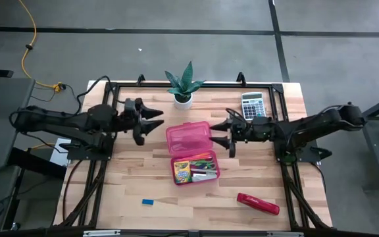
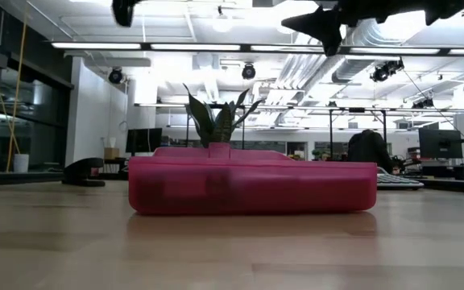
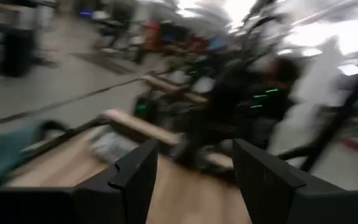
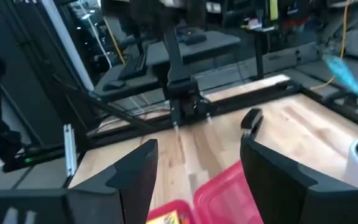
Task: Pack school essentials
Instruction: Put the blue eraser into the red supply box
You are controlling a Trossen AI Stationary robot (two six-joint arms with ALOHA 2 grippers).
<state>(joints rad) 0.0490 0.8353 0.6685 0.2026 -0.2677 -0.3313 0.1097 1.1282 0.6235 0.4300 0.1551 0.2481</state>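
A pink pencil case (image 1: 193, 153) lies open at the table's middle, its lid (image 1: 189, 137) folded back toward the far edge. Its tray holds the yellow-green crayon box (image 1: 181, 171), pencils and markers. In the low view the case (image 2: 252, 187) shows side-on. The tiny blue eraser (image 1: 148, 201) lies alone near the front edge. My left gripper (image 1: 157, 122) hovers open left of the lid. My right gripper (image 1: 218, 131) hovers open right of it, above the table. Both grip nothing. In the right wrist view the lid (image 4: 229, 193) shows below the fingers.
A potted plant (image 1: 183, 86) stands at the far edge behind the case. A grey calculator (image 1: 253, 105) lies far right, close to my right arm. A red stapler (image 1: 258, 204) lies near the front right. Bare wood lies front left around the eraser.
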